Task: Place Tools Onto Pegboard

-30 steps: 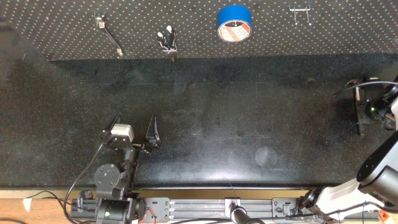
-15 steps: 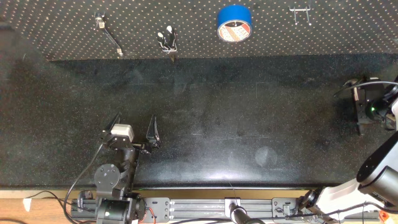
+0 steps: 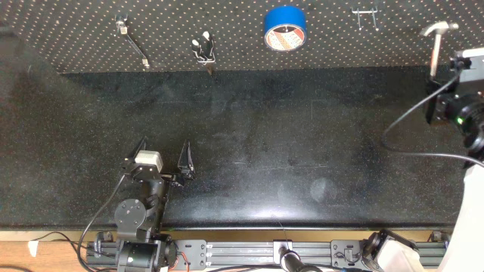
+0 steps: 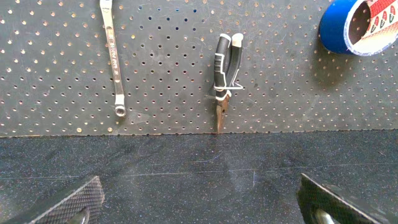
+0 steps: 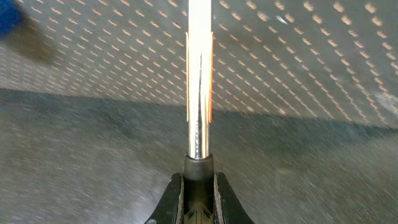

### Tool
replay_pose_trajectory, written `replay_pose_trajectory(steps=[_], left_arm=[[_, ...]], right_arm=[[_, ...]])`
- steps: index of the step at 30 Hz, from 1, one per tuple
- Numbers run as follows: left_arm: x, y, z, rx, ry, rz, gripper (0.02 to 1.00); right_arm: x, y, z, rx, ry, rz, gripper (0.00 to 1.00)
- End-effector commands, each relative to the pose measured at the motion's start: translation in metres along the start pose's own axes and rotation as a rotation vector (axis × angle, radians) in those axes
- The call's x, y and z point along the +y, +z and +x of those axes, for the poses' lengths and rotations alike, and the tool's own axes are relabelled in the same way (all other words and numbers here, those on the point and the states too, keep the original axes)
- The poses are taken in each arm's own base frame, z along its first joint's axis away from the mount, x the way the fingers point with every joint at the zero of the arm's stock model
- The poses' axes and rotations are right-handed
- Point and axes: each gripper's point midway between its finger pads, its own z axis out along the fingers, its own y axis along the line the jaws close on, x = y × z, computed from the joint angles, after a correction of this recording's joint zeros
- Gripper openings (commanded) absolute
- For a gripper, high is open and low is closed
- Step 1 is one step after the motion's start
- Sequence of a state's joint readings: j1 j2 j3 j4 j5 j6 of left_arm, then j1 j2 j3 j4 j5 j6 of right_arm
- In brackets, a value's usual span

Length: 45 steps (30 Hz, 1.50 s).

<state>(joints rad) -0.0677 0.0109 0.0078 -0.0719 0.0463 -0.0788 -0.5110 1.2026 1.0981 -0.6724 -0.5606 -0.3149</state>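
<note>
Right wrist view: right claw [image 5: 199,193] clamping hammer [image 5: 199,93] by dark grip, shaft pointing ahead toward pegboard [image 5: 311,50]. A second ago this claw was sitting low over counter [image 5: 74,155]; now lifting, hammer head rising against pegboard. Empty hook [image 3: 365,17] waiting beyond claw, to its left, so hanging is probably coming next. Left claw [image 4: 199,208] resting wide apart, gripping nothing.

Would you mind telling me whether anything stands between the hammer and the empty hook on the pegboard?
Nothing visible does. The right hand holds the hammer to the right of the empty hook, with bare pegboard between them; the blue tape hangs on the hook's far side.
</note>
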Motion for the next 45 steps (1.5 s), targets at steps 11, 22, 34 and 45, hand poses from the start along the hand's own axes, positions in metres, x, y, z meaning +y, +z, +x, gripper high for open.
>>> replay_pose_trajectory(steps=[11,22,34,45], left_arm=[[-0.001,0.0,0.001,0.001,0.012,0.009,0.996],[-0.001,0.0,0.001,0.001,0.012,0.009,0.996],[-0.001,0.0,0.001,0.001,0.012,0.009,0.996],[-0.001,0.0,0.001,0.001,0.012,0.009,0.996]], right_arm=[[0.099,0.037,-0.038,-0.067,-0.125,-0.188,0.075],[0.078,0.114,-0.013,0.032,-0.064,-0.195,0.073],[0.087,0.129,-0.001,0.068,-0.032,-0.26,0.952],[0.141,-0.045,-0.1,-0.375,-0.094,-0.307,0.982]])
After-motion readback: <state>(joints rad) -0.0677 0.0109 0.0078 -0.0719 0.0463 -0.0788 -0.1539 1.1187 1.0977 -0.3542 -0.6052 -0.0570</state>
